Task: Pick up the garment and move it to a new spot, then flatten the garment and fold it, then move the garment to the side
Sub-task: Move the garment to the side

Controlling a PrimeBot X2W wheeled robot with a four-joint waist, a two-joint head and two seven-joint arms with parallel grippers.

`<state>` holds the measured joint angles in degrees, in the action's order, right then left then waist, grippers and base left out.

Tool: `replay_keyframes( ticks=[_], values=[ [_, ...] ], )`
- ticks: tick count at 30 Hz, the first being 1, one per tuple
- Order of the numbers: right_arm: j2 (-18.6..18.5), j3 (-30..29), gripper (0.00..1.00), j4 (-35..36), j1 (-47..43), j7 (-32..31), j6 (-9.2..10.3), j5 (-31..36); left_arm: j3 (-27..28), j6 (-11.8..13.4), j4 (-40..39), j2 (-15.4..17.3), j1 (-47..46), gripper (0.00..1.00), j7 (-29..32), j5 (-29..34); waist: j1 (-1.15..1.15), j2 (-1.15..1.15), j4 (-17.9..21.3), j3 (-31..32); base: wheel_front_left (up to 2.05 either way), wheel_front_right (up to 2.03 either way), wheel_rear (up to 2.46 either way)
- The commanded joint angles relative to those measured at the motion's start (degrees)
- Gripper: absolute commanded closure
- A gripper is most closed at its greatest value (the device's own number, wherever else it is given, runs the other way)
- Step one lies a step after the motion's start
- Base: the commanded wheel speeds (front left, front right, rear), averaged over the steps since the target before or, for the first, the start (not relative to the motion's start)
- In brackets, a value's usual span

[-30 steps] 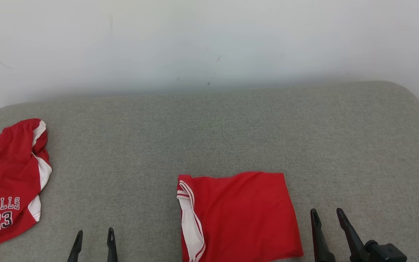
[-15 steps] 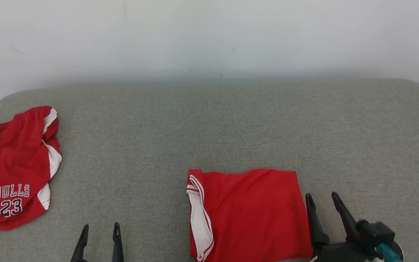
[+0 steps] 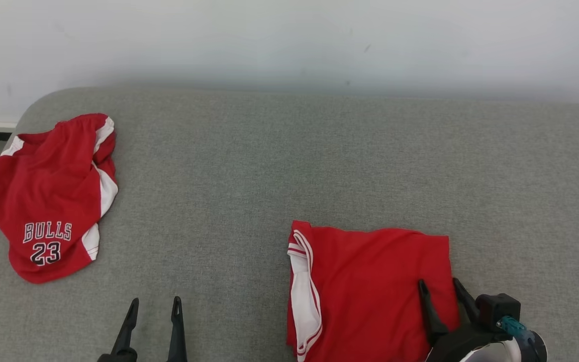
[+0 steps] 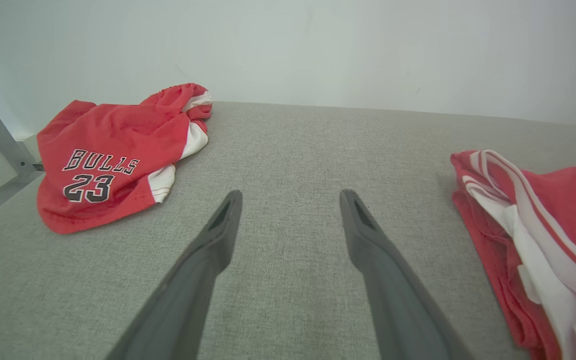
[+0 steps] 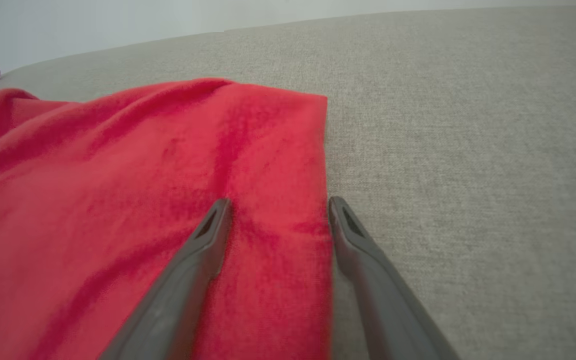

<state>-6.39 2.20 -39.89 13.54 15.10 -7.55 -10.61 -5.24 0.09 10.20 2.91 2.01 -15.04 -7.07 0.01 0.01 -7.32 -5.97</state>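
Observation:
The garment [image 3: 370, 281] is red with white trim, folded into a flat rectangle at the near right of the grey padded surface [image 3: 269, 166]. My right gripper [image 3: 439, 284] is open, its fingers straddling the garment's right edge. In the right wrist view that gripper [image 5: 279, 202] has its left finger over the red cloth [image 5: 143, 200] and its right finger at the hem, above grey fabric. My left gripper [image 3: 155, 300] is open over bare surface, left of the garment. The left wrist view shows the left gripper [image 4: 291, 195] with nothing between its fingers and the garment's white-striped edge [image 4: 543, 225] at the right.
A crumpled red jersey [image 3: 51, 201] marked BULLS 23 lies at the far left of the surface; it also appears as the jersey [image 4: 113, 155] in the left wrist view. A pale wall [image 3: 289, 40] stands behind. The surface's rounded left corner [image 3: 23, 108] drops to the floor.
The head camera has turned, shifting the whole picture rightward. My right gripper has moved left from beside the garment to over its right edge. Both grippers stayed open.

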Motion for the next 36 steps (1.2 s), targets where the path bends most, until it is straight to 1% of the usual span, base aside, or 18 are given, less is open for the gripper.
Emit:
replay_keyframes(
  ticks=[1, 9, 10, 11, 12, 17, 24, 29, 36],
  values=[
    [0.1, 0.0, 0.00, -1.6, 0.5, 0.0, 0.15, -0.4, 0.0, 0.4, 0.0, 0.0, -0.5, 0.00, -0.2, -0.4, -0.01, -0.01, -0.5, -0.6, 0.00, 0.00, 0.00],
    [1.4, 0.4, 0.00, -6.2, -0.3, -0.3, 0.15, -1.4, 0.4, 0.4, -0.1, 0.0, -0.1, 0.00, -0.2, -0.5, -0.01, -0.01, 0.5, -0.5, 0.00, 0.00, 0.00],
    [1.4, 0.8, 0.28, -6.8, -0.4, -0.4, 0.15, -1.6, 0.3, 0.5, -0.1, 0.0, -0.2, 0.00, -0.2, -0.5, -0.01, -0.01, 0.7, -0.5, 0.00, 0.00, 0.00],
    [1.5, 1.2, 0.88, -7.2, -0.3, -0.4, 0.15, -1.9, 0.2, 0.6, -0.1, 0.0, -0.3, 0.00, -0.2, -0.6, -0.01, -0.01, 0.8, -0.6, 0.00, 0.00, 0.00],
    [1.5, 1.5, 1.00, -7.4, -0.1, -0.4, 0.15, -2.1, 0.1, 0.6, -0.1, 0.0, -0.5, 0.00, -0.2, -0.6, -0.01, -0.01, 1.0, -0.6, 0.00, 0.00, 0.00],
    [-0.4, 1.9, 1.00, -5.6, 3.3, -0.3, 0.18, -2.2, 0.1, 0.7, 0.0, 0.0, -1.1, 0.00, -0.2, -0.8, -0.01, -0.01, 1.6, -0.9, 0.00, 0.00, 0.00],
    [-4.9, 4.3, 1.00, -2.9, 10.9, 0.1, 0.17, -2.0, 0.5, 0.5, -0.8, 0.0, -2.0, 0.00, -0.2, -0.8, -0.01, -0.01, 2.4, -2.6, 0.00, 0.00, 0.00],
    [-9.6, 7.3, 1.00, -3.4, 18.7, -0.1, 0.16, -2.8, 0.3, 0.1, -1.9, 0.0, -3.5, 0.00, -0.2, -1.0, -0.01, -0.01, 3.0, -5.7, 0.00, 0.00, 0.00],
    [-17.5, 8.1, 1.00, -6.2, 29.5, -0.3, 0.16, -4.4, -1.0, -0.7, -5.1, 0.0, -7.7, 0.00, -0.2, -0.5, -0.01, -0.01, 3.7, -13.1, 0.00, 0.00, 0.00]
  ],
)
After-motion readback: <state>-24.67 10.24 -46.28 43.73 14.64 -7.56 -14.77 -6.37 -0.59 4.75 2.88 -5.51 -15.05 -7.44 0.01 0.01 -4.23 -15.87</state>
